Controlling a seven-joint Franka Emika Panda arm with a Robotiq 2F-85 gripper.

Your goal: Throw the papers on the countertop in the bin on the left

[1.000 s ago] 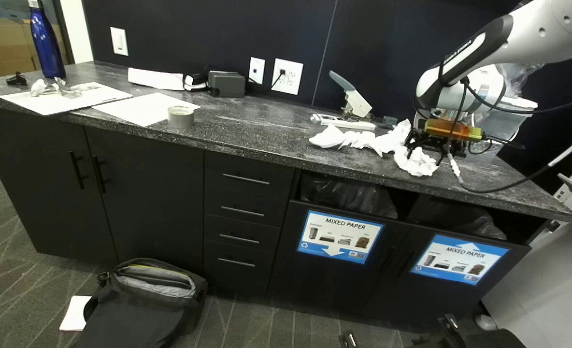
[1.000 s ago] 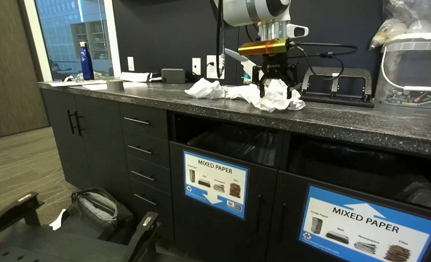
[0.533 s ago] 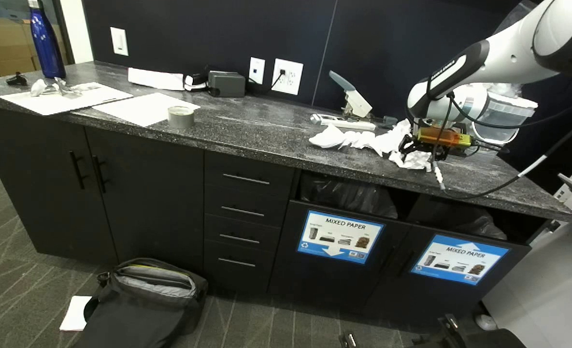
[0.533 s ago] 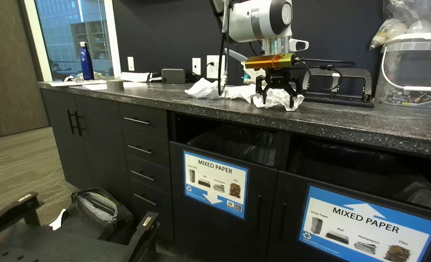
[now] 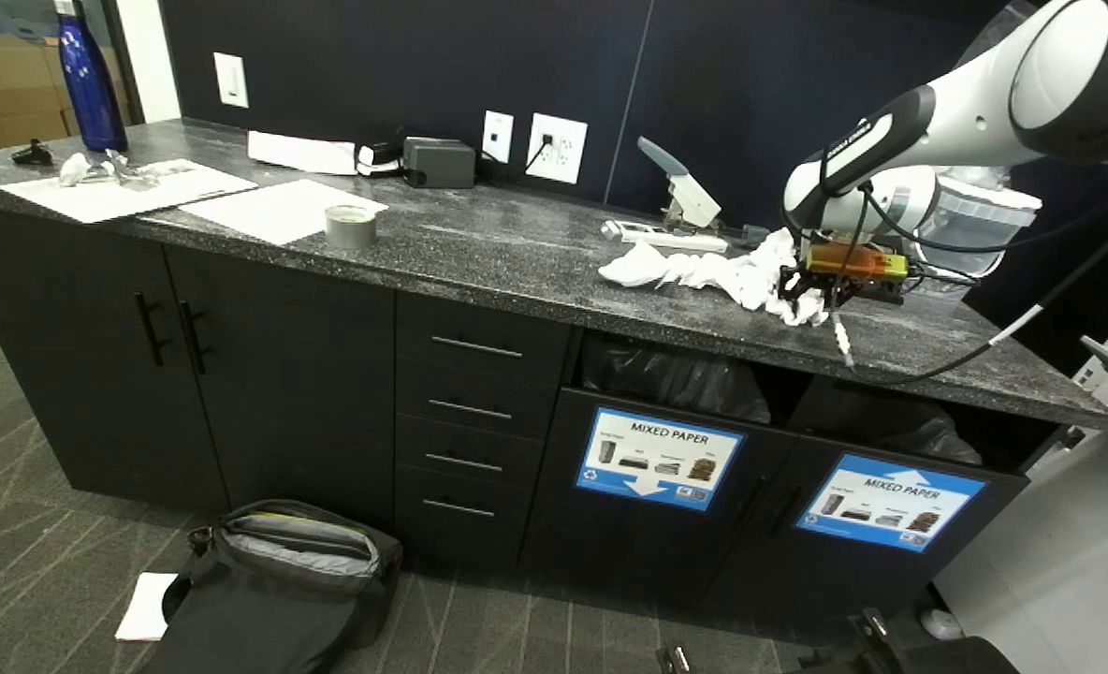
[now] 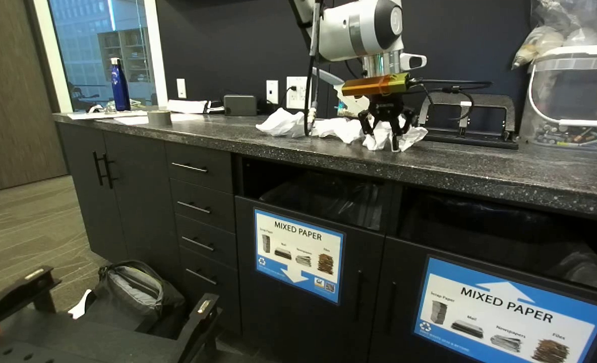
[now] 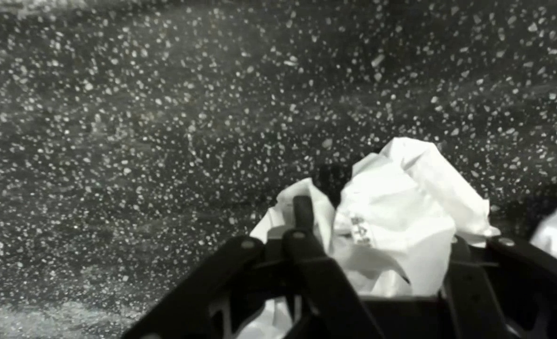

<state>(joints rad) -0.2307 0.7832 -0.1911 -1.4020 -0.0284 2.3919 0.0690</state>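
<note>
Blue bottle, tape roll, open dark bag, clear bucket

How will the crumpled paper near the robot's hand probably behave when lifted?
The crumpled paper is probably light: it looks thin. Its loose folds suggest it may squash easily. With such uneven edges, it would likely roll little.

on the left bin's front, a label read "mixed paper" above a downward arrow; on the right bin's front, another label read "mixed paper", "scrap paper", "mail", "newspapers", "files". print on a paper wad was illegible.
</note>
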